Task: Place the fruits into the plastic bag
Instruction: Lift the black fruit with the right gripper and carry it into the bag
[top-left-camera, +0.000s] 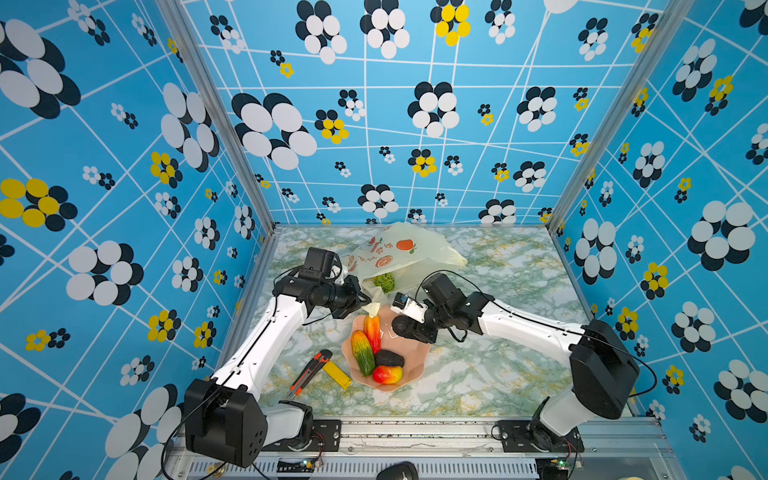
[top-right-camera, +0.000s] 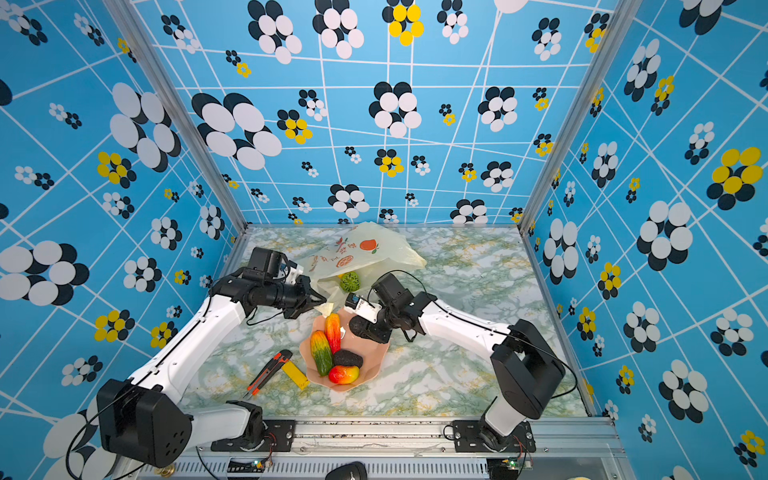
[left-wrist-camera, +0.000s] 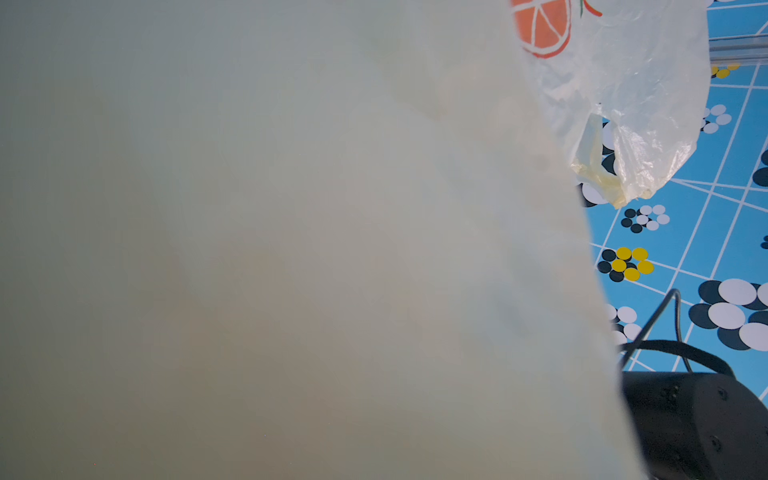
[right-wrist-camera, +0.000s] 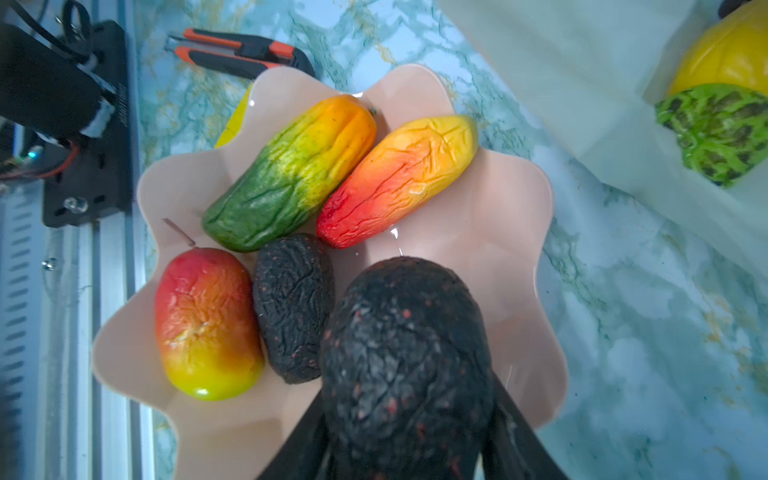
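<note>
Two grips: left claw (top-left-camera: 365, 302) clenched on bag (top-left-camera: 419, 249) edge, right claw (right-wrist-camera: 405, 438) grasping black oval (right-wrist-camera: 407, 340).

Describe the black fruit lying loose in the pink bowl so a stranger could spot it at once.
Find the pink scalloped bowl on the marble table. Inside, the black fruit lies beside the red-yellow mango, near the green-orange piece. It is the only dark, wrinkled oval lying free; its twin is gripped in the right hand.
</note>
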